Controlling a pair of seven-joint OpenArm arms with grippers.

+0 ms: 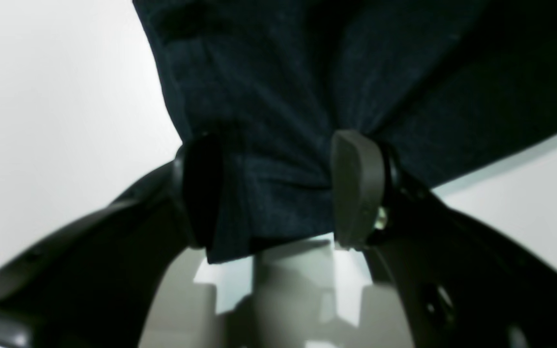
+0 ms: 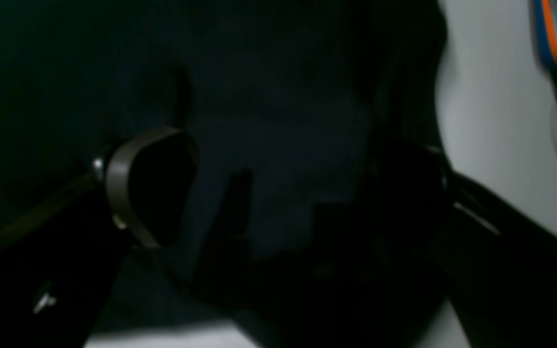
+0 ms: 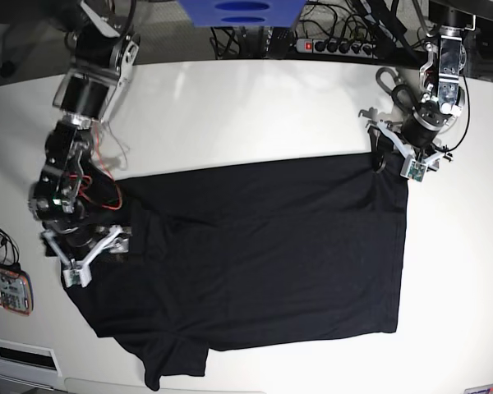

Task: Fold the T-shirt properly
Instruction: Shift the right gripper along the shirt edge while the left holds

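black t-shirt (image 3: 263,254) lies flat, corner between left gripper's parted fingers; right gripper (image 2: 278,193) gapes wide over its edge.

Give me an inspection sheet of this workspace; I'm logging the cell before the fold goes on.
Surface: white table, bare around the cloth.
Job's things: black T-shirt spread flat, one sleeve at the near edge.
Clutter: small device at the table's edge near the right arm.
Grippers: left tool part open at the T-shirt's edge, cloth bunched between its pads; right tool open wide over the shirt, whether it touches the cloth cannot be told.
Cables: red wires along the right arm; power strip and cords behind the table.
Surroundings: blue object beyond the far edge.
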